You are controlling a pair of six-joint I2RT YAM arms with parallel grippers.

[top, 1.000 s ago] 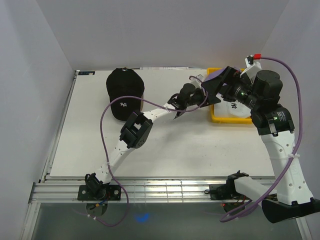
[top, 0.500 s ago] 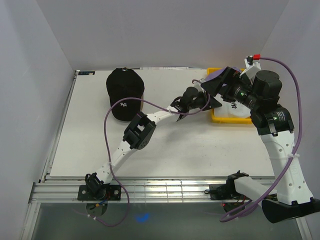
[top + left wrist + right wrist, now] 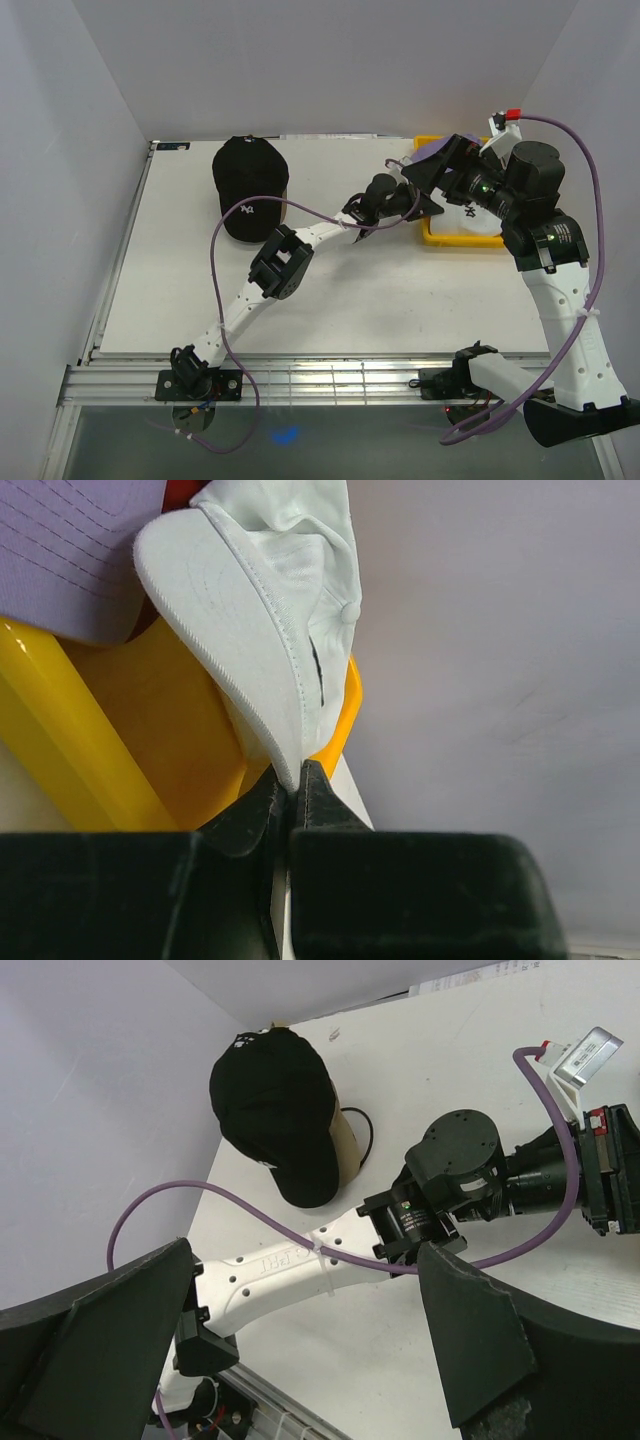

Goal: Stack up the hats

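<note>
White fabric baseball cap (image 3: 250,650) looks light and floppy, brim stiffest: left gripper (image 3: 293,780) pinches brim edge, right gripper (image 3: 305,1255) gapes wide, empty.

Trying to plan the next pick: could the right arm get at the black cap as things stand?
Probably not cleanly. The black cap sits far left on the table, and the left arm stretches across between it and the open right gripper.

Overhead from behind; left wrist close at yellow bin (image 3: 140,720); right wrist high, black cap (image 3: 272,1095) common with overhead.
</note>
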